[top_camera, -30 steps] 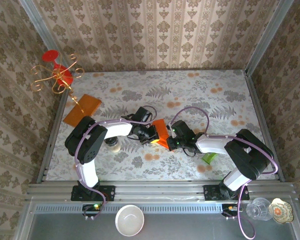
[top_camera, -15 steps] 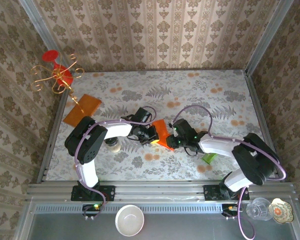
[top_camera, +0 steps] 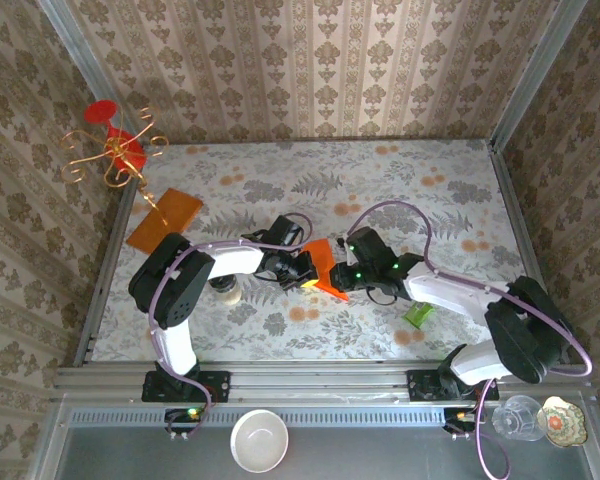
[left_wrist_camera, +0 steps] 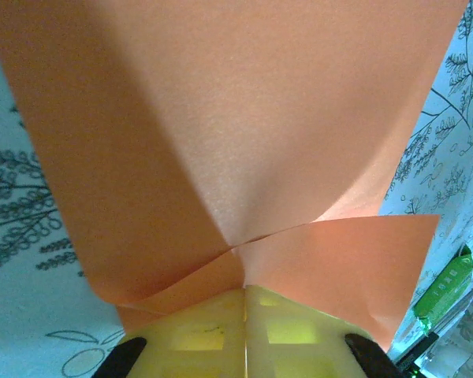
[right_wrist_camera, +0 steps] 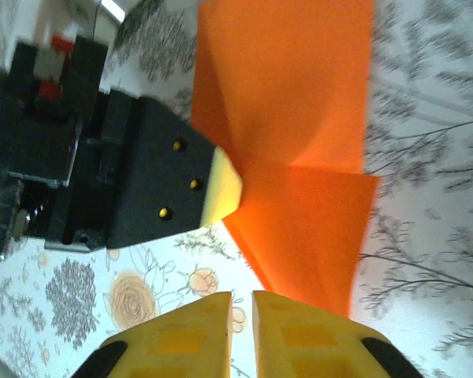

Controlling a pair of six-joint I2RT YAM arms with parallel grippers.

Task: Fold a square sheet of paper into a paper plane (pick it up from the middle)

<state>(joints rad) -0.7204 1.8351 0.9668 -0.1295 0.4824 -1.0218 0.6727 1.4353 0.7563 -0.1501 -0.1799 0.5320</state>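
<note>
The square sheet of paper (top_camera: 325,266) is bright red-orange, creased into angled flaps, and resting on the table at mid-table. My left gripper (top_camera: 305,275) is shut on its left corner. In the left wrist view the yellow pads (left_wrist_camera: 213,331) meet on the paper (left_wrist_camera: 236,134) where the creases converge. My right gripper (top_camera: 343,282) sits at the sheet's near right edge. In the right wrist view its fingers (right_wrist_camera: 181,339) stand a narrow slit apart over bare table, with the paper (right_wrist_camera: 299,118) just beyond the right finger. The left gripper (right_wrist_camera: 235,187) pinches the sheet there.
A duller amber sheet (top_camera: 165,220) lies at the back left under a red and gold wire stand (top_camera: 115,150). A green item (top_camera: 418,314) lies right of the right wrist. A small pale jar (top_camera: 226,290) sits by the left arm. A white bowl (top_camera: 259,440) sits beyond the near rail.
The right arm's elbow has swung out to the right and its wrist has shifted slightly toward the back. The paper and the left gripper have stayed put.
</note>
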